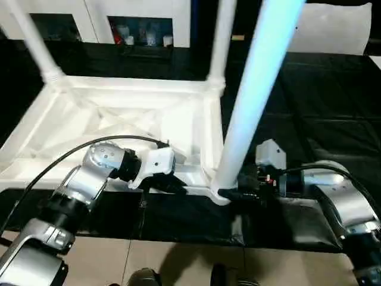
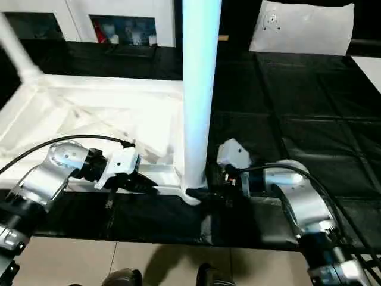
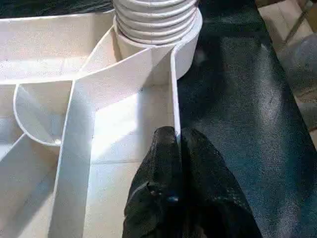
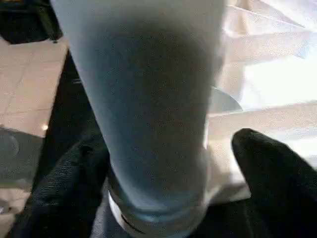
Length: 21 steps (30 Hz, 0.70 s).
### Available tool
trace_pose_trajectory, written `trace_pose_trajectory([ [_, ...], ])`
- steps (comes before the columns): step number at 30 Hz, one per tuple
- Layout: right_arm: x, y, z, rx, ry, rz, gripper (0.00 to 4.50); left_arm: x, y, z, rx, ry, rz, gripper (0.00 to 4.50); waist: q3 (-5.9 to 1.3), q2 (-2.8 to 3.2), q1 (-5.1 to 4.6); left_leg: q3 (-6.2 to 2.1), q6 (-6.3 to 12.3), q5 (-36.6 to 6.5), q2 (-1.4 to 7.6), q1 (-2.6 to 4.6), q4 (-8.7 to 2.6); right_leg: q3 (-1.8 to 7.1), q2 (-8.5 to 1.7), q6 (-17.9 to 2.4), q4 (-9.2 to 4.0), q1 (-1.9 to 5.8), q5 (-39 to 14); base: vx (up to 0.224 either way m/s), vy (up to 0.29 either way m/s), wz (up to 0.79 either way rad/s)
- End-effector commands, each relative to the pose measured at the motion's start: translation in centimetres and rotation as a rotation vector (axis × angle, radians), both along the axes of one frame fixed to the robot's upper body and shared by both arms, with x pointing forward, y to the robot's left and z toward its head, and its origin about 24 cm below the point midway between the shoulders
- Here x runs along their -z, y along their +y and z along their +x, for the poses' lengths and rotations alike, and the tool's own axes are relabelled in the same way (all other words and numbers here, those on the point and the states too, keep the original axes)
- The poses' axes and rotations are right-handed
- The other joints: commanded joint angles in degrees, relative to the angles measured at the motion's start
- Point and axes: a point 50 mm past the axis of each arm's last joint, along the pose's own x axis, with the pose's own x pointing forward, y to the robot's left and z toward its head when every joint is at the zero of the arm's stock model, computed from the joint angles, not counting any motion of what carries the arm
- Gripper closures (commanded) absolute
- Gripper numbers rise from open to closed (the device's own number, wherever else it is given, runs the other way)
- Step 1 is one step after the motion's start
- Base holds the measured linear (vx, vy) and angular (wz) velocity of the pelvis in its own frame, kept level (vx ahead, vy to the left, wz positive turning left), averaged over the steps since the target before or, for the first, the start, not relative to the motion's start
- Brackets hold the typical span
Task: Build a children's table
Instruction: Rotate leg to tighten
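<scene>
The children's table top (image 1: 119,122) lies upside down on a black mat, ribbed underside up. White legs stand in its far left (image 1: 33,39) and far right (image 1: 221,39) corner sockets. A third leg (image 1: 256,89) rises from the near right corner socket (image 3: 163,29). My left gripper (image 1: 172,186) is shut on the thin near rim (image 3: 174,89) of the top, just left of that socket. My right gripper (image 1: 233,193) reaches in from the right at the base of the near leg (image 4: 148,99). Its fingers (image 4: 277,183) stand on either side of the leg, with a gap on one side.
A white cabinet (image 1: 140,27) with dark glass-fronted compartments stands behind the mat. A white cushion-like bag (image 2: 303,30) lies at the back right. The black mat (image 1: 321,107) stretches to the right, and tiled floor (image 1: 178,262) runs along its near edge.
</scene>
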Motion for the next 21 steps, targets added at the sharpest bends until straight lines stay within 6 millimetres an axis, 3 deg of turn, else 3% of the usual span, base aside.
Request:
trace_pose_trajectory([
  [1,-0.12,-0.02,0.10,-0.042,0.005,-0.018,0.75,-0.25,-0.62,-0.13,0.084,-0.013,0.026,4.50,-4.37,-0.23,-0.13,0.35,7.16,-4.61,1.91,-0.22,-3.02,3.15,-4.39,-12.04,-2.58,4.19,-13.42,0.000,0.000,0.00],
  [6,0.05,0.08,0.20,-0.075,0.022,-0.026,1.18,-0.24,-0.54,0.00,0.093,-0.012,0.028,4.50,-4.30,-0.32,-0.08,0.39,6.49,-5.15,1.81,-0.28,-3.03,3.13,-4.37,-10.90,-2.85,4.23,-15.86,0.000,0.000,0.00],
  [13,0.16,0.16,0.24,-0.083,0.060,0.007,1.67,-0.13,-0.49,0.06,0.099,-0.009,0.025,4.50,-4.34,-0.28,0.01,0.36,6.69,-4.79,1.87,-0.26,-3.03,3.05,-4.27,-11.13,-2.80,4.16,-15.45,0.000,0.000,0.00],
  [21,0.32,0.62,-0.44,-0.077,0.141,0.097,1.86,-0.01,-0.62,0.08,0.065,-0.005,-0.005,4.50,-4.22,-0.29,0.22,0.40,6.67,-4.94,1.90,-0.26,-3.07,3.06,-4.24,-10.79,-2.92,4.10,-16.17,0.000,0.000,0.00],
])
